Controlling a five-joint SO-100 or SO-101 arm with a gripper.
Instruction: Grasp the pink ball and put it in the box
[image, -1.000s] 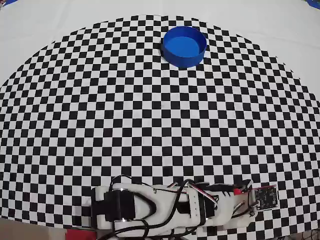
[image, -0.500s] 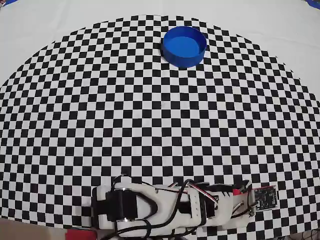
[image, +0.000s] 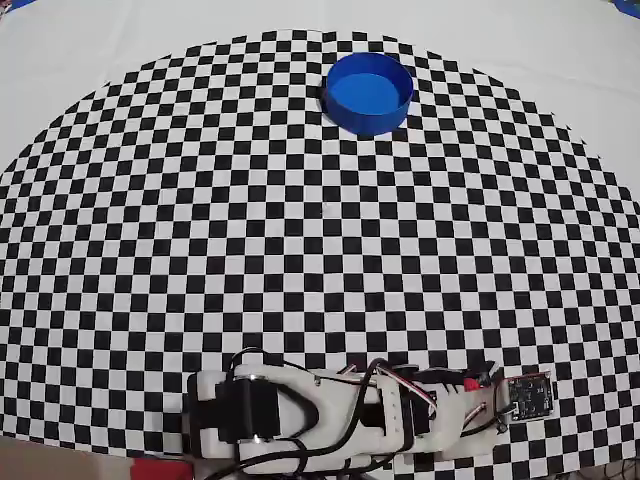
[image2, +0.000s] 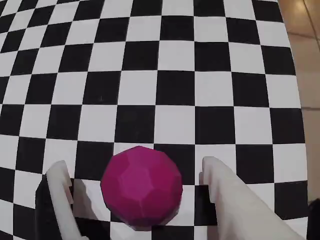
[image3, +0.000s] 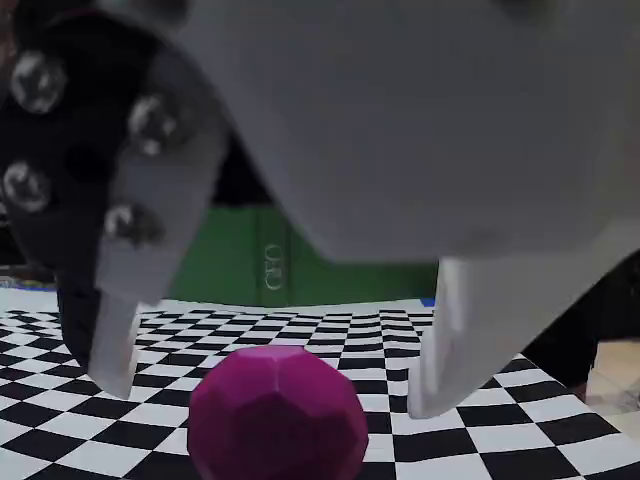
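So, early stage: nothing was grasped or delivered yet. My tool stood spread wide, 1 finger on each side of the pink ball, and in the wrist view I saw a gap between each finger and the ball, so no contact that I could make out. The ball sat on the checkered counter, between my fingers; the fixed view showed the same, the ball low between the 2 fingertips and my tool not yet clamped.

In the overhead view my arm lay along the bottom edge and hid the ball. The box sat well apart, near the top edge of the checkered counter, and looked empty.

Left, by my judgement: close on the ball, lift, carry across the counter, release over the box.
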